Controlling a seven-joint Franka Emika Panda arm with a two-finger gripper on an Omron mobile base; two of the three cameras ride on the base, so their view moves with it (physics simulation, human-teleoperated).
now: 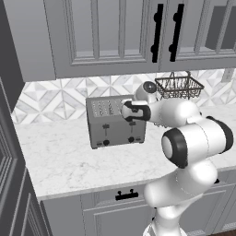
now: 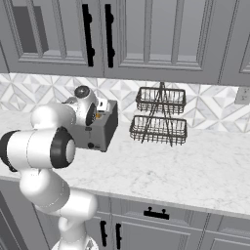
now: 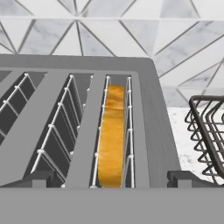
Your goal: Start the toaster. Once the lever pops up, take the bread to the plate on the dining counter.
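Marble surface; end effector (image 3: 112,181) spread above bread (image 3: 111,135) at 6 o'clock. Risk: snagging slot wires, jamming toaster (image 1: 115,120).

One toaster (image 1: 115,122), four slots, two levers, two knobs; one bread (image 3: 112,135); one two-tier wire basket (image 2: 159,116).

Toaster (image 1: 115,126): grey metal body, matt brushed look, dull sheen on the top deck; slot guards of thin pale wire. Levers and knobs black, plastic-like, matt. Bread (image 3: 112,139): orange-brown crust, mottled, slightly rough. Worktop (image 1: 69,161): white marble with faint grey veining, smooth. Backsplash (image 3: 109,26): marble-look tiles, smooth. Basket rack (image 2: 158,117): dark thin wire. Cabinets (image 1: 101,32): grey painted, matt; handles black, glossy.
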